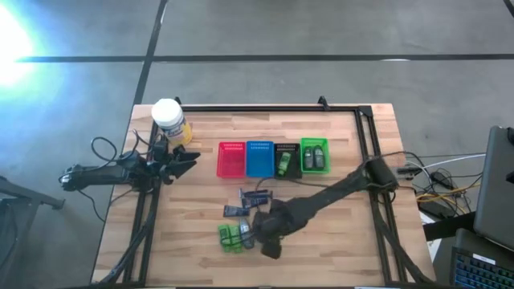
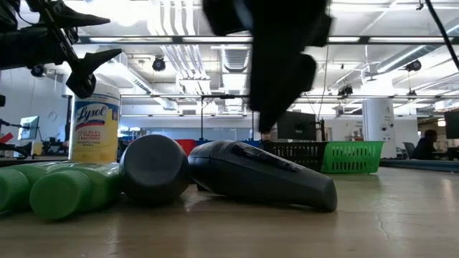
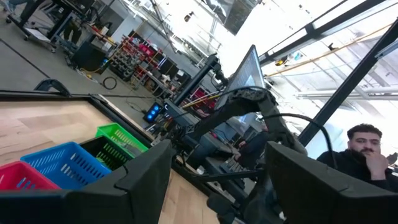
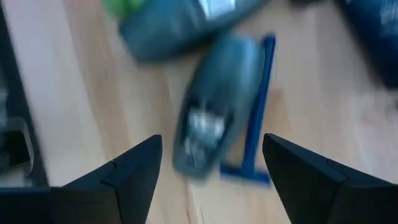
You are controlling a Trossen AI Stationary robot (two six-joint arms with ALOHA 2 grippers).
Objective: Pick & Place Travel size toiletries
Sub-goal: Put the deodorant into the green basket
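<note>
Wood table (image 1: 337,233) in open lab w/ ceiling lights; both claws apart: right gripper (image 4: 211,180) over grey tube (image 4: 211,124), left gripper (image 1: 189,159) idle.

Red basket (image 1: 230,159), blue basket (image 1: 259,157), black basket (image 1: 286,149), green basket (image 1: 314,143), dark-blue razor (image 4: 254,112).

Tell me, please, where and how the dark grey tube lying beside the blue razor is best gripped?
Grip the dark grey tube across its middle, coming from straight above. It lies flat on the table, and the open right pincer already straddles its width; keep clear of the blue razor alongside it.
</note>
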